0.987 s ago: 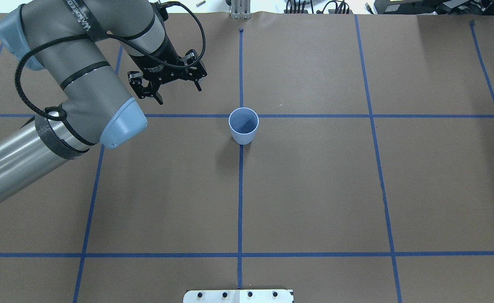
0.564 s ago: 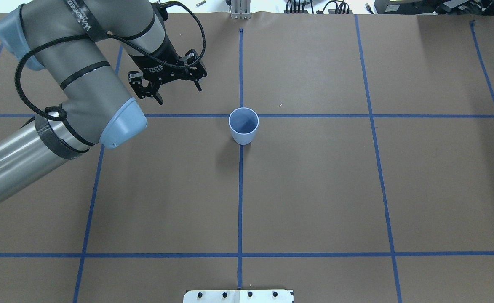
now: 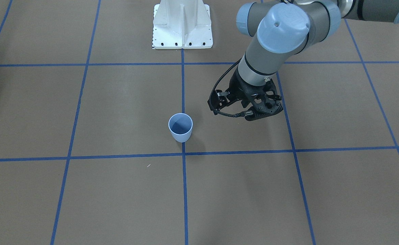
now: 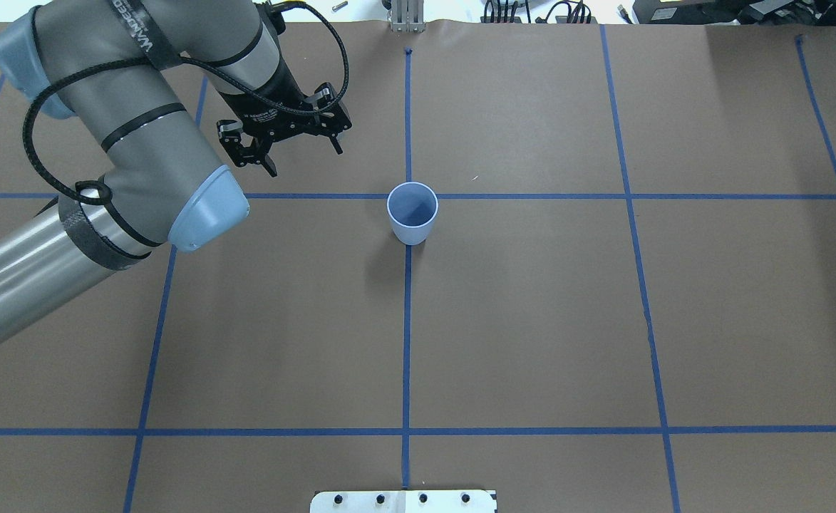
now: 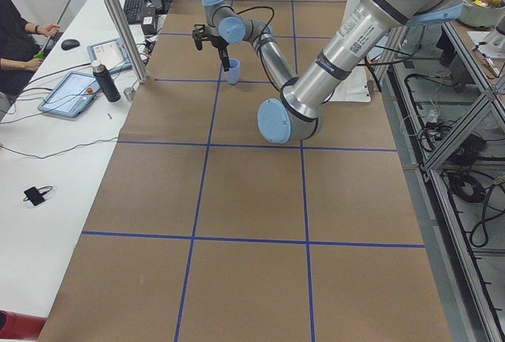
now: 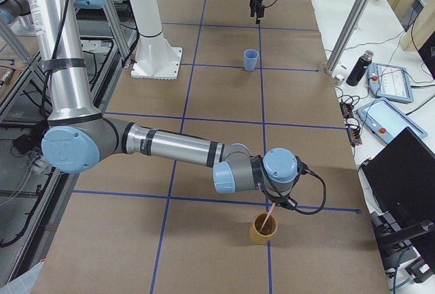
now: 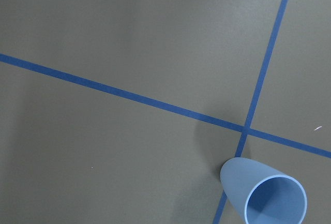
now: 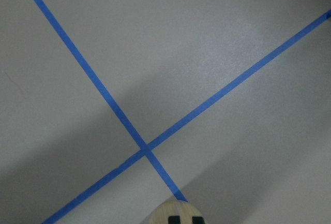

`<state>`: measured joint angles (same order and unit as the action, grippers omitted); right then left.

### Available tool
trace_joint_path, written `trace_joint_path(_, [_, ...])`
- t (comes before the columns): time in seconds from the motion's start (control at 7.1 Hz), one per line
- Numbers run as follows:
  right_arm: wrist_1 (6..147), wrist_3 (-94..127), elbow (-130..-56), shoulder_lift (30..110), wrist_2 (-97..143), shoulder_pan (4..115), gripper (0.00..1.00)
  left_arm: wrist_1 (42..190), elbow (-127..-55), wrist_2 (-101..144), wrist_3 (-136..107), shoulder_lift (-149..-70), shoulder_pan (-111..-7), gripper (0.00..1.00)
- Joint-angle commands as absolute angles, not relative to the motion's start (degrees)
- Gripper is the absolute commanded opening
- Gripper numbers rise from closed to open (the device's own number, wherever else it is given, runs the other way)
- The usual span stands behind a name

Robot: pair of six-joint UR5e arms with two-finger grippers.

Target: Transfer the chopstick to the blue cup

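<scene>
The blue cup stands upright and empty on the brown table at a tape crossing; it also shows in the front view and the left wrist view. My left gripper hangs open and empty, left of and beyond the cup. In the right side view, a pink chopstick stands in a tan cup at the table's near end. My right gripper is right above that cup, at the stick's top. It is closed on the stick.
Blue tape lines grid the brown table. The white robot base stands at the robot's edge. A side table carries tablets and a dark bottle. A person sits at it.
</scene>
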<state>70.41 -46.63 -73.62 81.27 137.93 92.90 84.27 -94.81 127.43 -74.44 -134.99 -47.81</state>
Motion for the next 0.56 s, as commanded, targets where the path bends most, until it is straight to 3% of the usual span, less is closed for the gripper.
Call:
trace_joint_path(0.0, [70.40,-46.32,-75.92,81.74,138.25,93.42,0.00,84.20,-95.01,127.44,-74.44,-135.00,-47.81,0.99])
trace_joint_path(0.42, [71.37,-46.06,-80.41,81.74,140.01,99.91,0.00,84.20,-95.01,127.70,-74.44,-135.00,-47.81,0.99])
